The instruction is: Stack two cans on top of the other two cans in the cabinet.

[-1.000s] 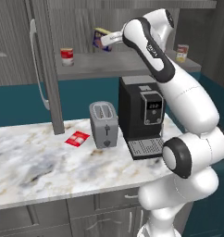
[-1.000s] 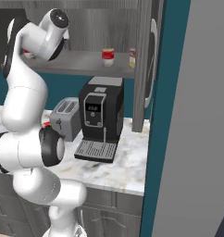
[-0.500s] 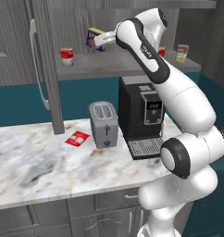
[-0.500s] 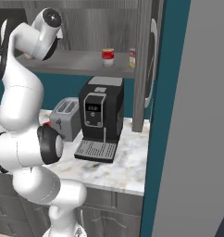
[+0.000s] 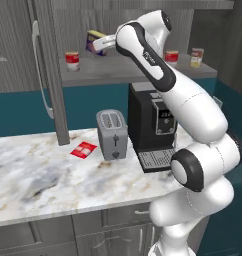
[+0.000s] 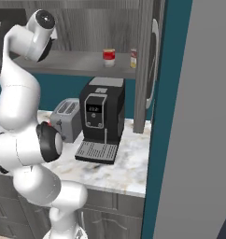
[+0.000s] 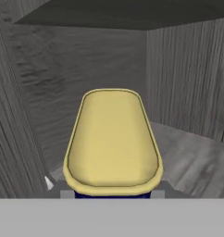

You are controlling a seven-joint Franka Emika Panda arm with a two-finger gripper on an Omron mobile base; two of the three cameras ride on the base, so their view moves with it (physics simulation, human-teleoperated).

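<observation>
While raised inside the cabinet (image 5: pixel 118 75), the jaws grip the blue-yellow can (image 5: pixel 94 41), clear of the shelf.

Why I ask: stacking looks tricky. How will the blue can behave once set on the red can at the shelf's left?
The blue can, a rigid, boxy tin, probably won't deform. On the small red can, an off-centre placement could tip it, and then it would likely fall without rolling.

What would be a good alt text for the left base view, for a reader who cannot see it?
A white robot arm holds a blue can with a yellow rim in its tool, above the cabinet shelf. A red can stands on the shelf to its left; a toaster and a coffee machine sit on the marble counter below.
</observation>
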